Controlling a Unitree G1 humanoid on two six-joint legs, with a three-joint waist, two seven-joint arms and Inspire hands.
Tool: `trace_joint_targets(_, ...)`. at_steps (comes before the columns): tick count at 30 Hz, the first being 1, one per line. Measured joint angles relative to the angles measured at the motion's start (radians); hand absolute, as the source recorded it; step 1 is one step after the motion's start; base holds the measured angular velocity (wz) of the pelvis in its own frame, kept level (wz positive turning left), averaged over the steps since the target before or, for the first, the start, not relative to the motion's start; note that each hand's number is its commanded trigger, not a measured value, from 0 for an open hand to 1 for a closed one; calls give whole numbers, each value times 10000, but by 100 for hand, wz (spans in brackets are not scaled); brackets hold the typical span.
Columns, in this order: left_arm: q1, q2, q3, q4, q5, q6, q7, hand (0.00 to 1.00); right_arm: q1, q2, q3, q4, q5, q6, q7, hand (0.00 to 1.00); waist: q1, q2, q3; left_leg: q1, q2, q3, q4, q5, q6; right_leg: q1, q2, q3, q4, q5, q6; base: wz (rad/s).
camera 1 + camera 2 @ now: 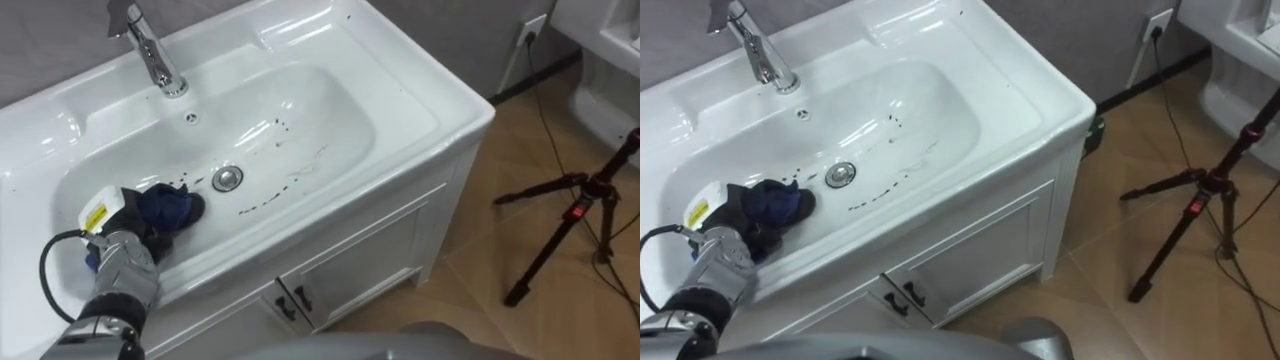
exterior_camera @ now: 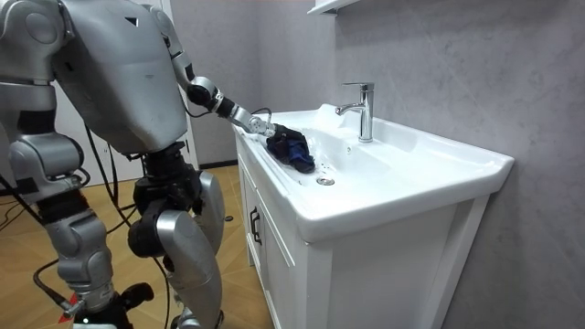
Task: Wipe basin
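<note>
Cloth (image 1: 172, 204) bunched in left hand's (image 1: 125, 215) fingers

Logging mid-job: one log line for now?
basin | left hand gripping blue cloth left of drain | dark marks right of drain

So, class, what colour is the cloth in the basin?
Dark blue; the cloth shows best in the left eye view.

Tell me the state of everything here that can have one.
left hand: shut on the blue cloth, down in the basin
blue cloth: bunched up, lying beside the drain
basin: dark marks across its bottom
faucet: no water running
cabinet doors: closed
tripod: standing, legs spread
</note>
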Motion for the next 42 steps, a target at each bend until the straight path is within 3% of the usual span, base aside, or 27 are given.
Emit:
trace_joint_targets(6, 76, -50, -464, -330, 119, 82, -17, 100, -78, 29, 218, 7, 62, -219, -65, 0, -70, -61, 7, -173, -67, -48, 62, -21, 39, -191, -96, -3, 75, -108, 72, 4)
trace_joint_targets(12, -1000, -212, -1568, -272, -125, 113, -644, 100, -811, -1, 875, 432, 523, -673, 8, 0, -173, -256, 128, -838, -228, -151, 216, 46, 167, -749, -278, -1, 202, -25, 169, 6)
trace_joint_targets(16, -1725, -594, -2572, -361, -489, 109, -960, 100, -1442, -17, 1144, 718, 450, -949, 20, 0, -700, -322, 220, -1100, -328, -226, 158, 96, 255, -974, -372, -37, 144, 29, 258, 5)
trace_joint_targets(21, -2504, -1226, -3424, -483, -529, -47, -1059, 100, -1682, -5, 1313, 776, 475, -949, 11, 0, -1093, -314, 246, -1281, -380, -42, 148, 93, 309, -1270, -407, 15, 177, 8, 310, -9)
trace_joint_targets(26, -2910, -1281, -3996, -630, -1665, -25, -1274, 100, -1938, 2, 1554, 1145, 539, -985, 84, 0, -1522, -330, 268, -1343, -390, 157, 253, 96, 309, -1242, -471, -6, 42, -13, 378, 4)
trace_joint_targets(29, -3071, -1296, -4426, -670, -1692, 28, -1274, 100, -2046, -25, 1554, 1300, 559, -942, 52, 0, -1714, -338, 272, -1427, -428, 170, 307, 110, 334, -1247, -622, -263, 5, -35, 446, 26)
trace_joint_targets(33, -3091, -1338, -4914, -972, -1899, 175, -1275, 100, -2146, -21, 1562, 1331, 546, -938, 3, 0, -1727, -330, 276, -1495, -420, 200, 299, 134, 374, -1227, -699, -323, -7, -32, 485, 10)
trace_joint_targets(36, -3092, -1345, -5498, -1487, -2014, 469, -1320, 100, -2203, -69, 1563, 1258, 702, -726, 17, 0, -1759, -172, 281, -1587, -422, 247, 287, 145, 395, -1219, -729, -372, -184, 39, 547, 12)
trace_joint_targets(41, -3089, -1394, -6147, -2194, -2093, 751, -1682, 100, -2431, -345, 1560, 1142, 1242, -610, -23, 0, -1961, 499, 306, -1556, -562, 249, 161, 207, 501, -1175, -882, -410, -105, 26, 660, 2)
trace_joint_targets(42, -3096, -1408, -6180, -2220, -2093, 751, -1693, 100, -2477, -346, 1561, 1150, 1294, -631, -36, 0, -1983, 522, 300, -1545, -586, 259, 184, 216, 514, -1206, -921, -414, -49, -1, 669, 0)
